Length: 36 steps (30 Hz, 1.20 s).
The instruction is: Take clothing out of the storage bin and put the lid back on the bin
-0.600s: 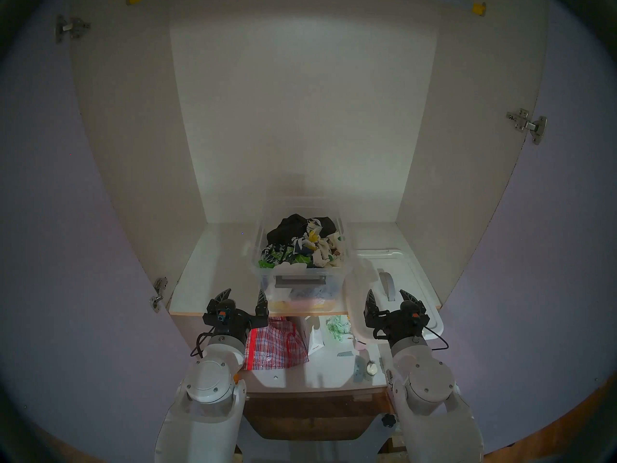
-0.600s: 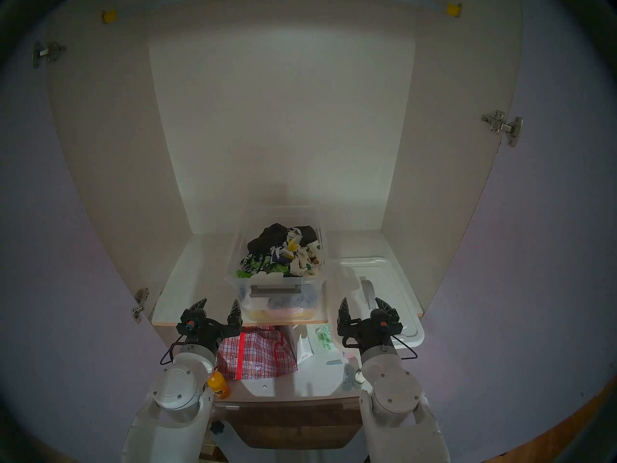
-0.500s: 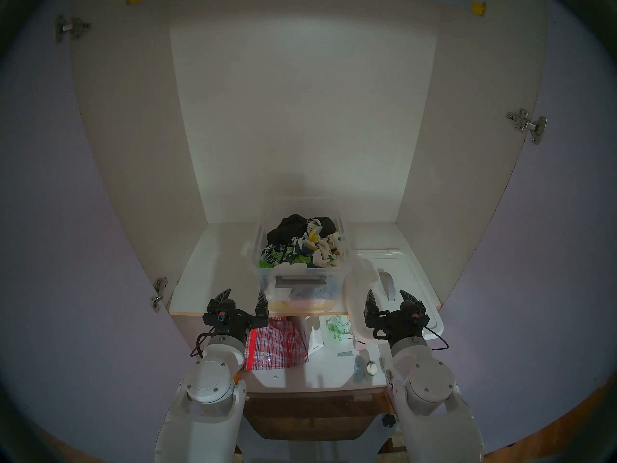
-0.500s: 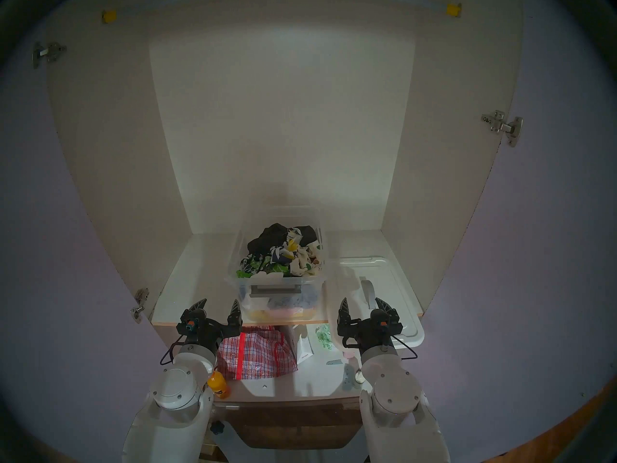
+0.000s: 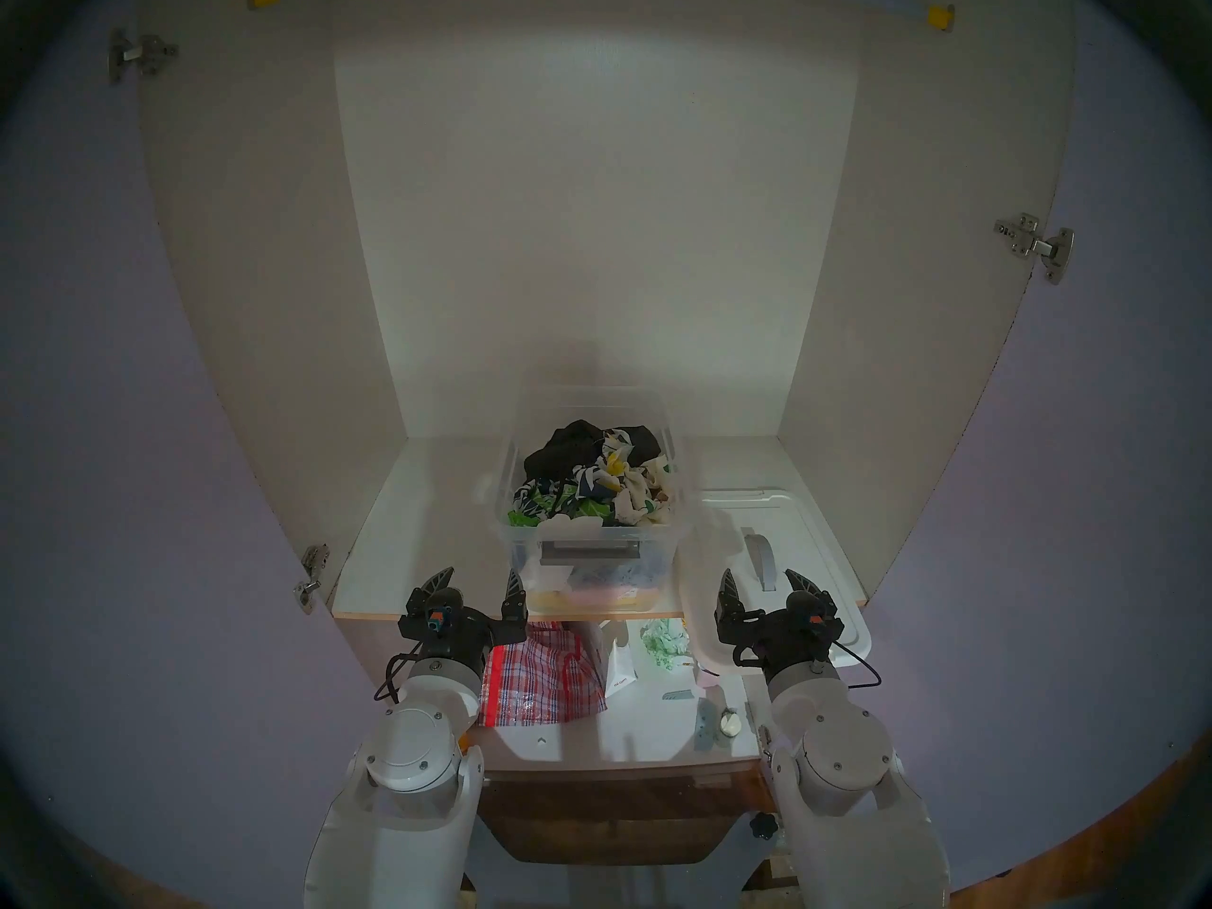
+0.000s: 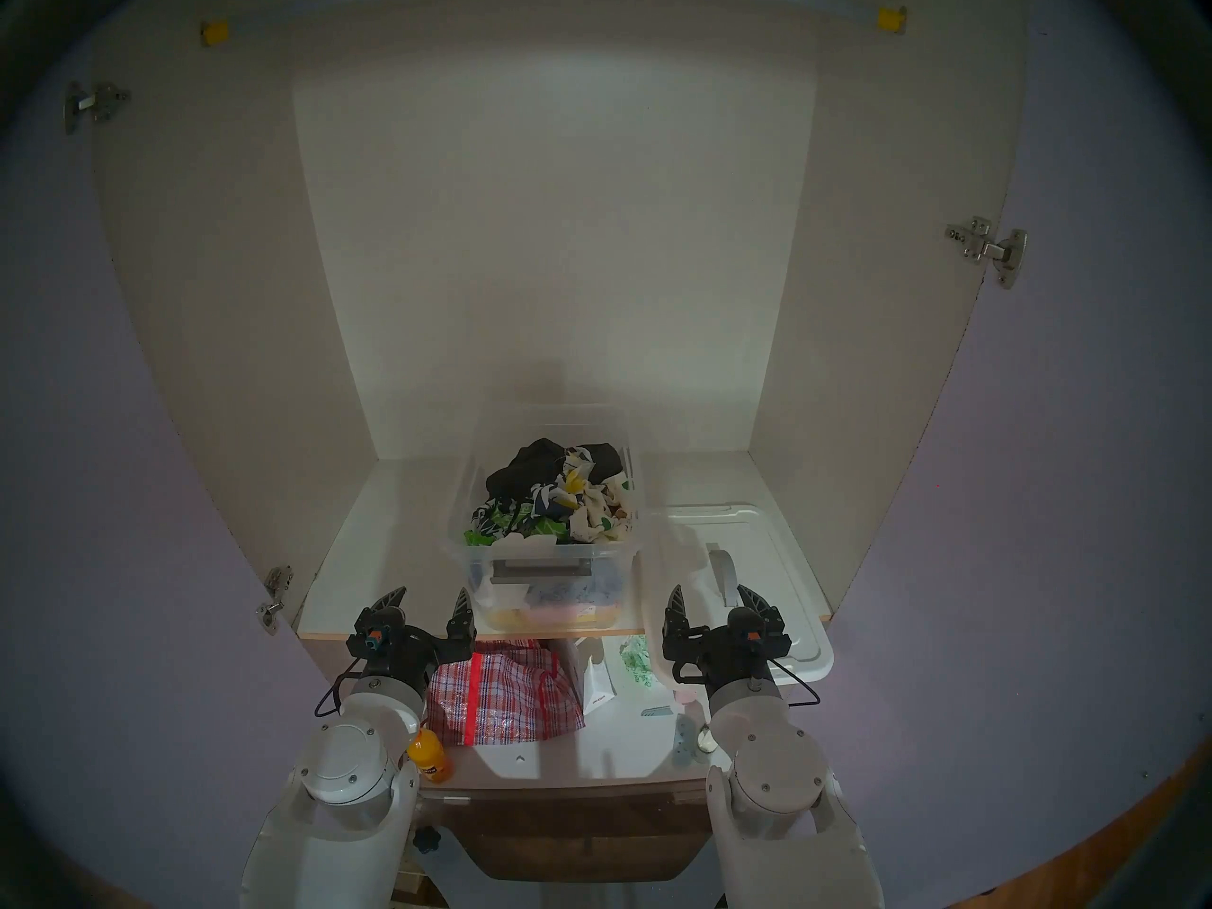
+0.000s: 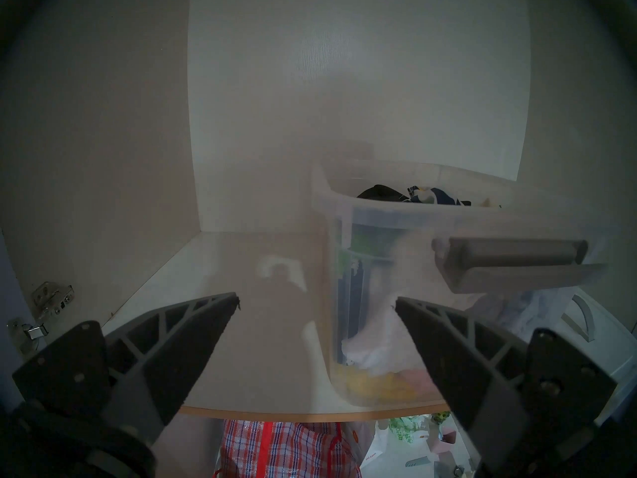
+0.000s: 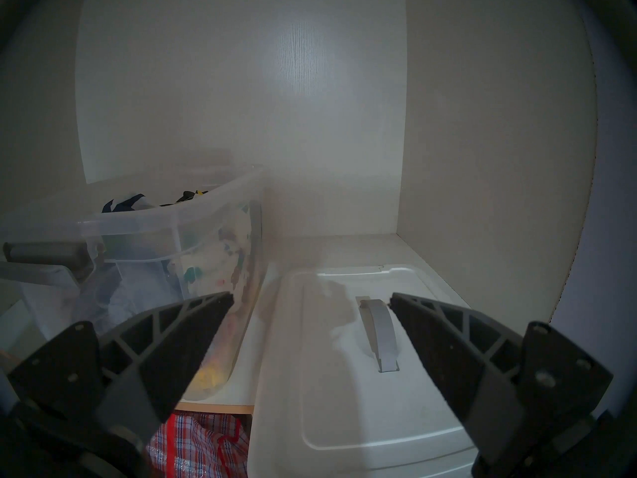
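Observation:
The clear storage bin (image 5: 525, 539) stands lidless on the cupboard's upper shelf, with a grey latch (image 7: 510, 260) on its front. On top of its pile lies the clothing (image 5: 593, 491), a navy and white leaf print with green and yellow patches. The white lid (image 5: 803, 534) with its grey handle (image 8: 379, 332) lies flat to the bin's right, overhanging the shelf's front edge. My left gripper (image 5: 477, 578) hangs open in front of the bin's left corner. Over the lid's near end, my right gripper (image 5: 761, 576) is open too. Neither holds anything.
A black garment (image 5: 567, 445) lies at the back of the bin, beside a cream spotted cloth (image 5: 639, 501). On the lower shelf sit a red-checked woven bag (image 5: 541, 675), a white carton (image 5: 620, 668), an orange bottle (image 6: 429, 760) and small items. Open cupboard doors flank both sides.

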{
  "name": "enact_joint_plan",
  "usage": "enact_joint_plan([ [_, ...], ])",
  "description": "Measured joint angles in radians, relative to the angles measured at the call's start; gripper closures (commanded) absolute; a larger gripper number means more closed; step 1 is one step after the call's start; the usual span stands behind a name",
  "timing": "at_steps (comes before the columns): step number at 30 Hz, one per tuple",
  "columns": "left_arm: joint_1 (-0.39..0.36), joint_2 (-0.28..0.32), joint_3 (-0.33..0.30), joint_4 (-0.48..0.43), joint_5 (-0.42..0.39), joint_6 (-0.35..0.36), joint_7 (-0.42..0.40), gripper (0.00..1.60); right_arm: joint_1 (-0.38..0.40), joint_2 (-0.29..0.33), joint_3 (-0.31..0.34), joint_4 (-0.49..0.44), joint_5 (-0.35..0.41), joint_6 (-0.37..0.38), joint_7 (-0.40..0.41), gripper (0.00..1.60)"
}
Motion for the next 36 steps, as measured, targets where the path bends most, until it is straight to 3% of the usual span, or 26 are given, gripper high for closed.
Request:
enact_joint_plan([
  [25,0.000,0.000,0.000,0.000,0.000,0.000,0.001,0.00,-0.001,0.001,0.000,0.004,-0.012,-0.005,-0.007,0.00],
  [36,0.001,0.001,0.000,0.001,0.000,0.000,0.001,0.00,0.007,0.063,0.009,0.062,-0.031,-0.072,0.012,0.00],
])
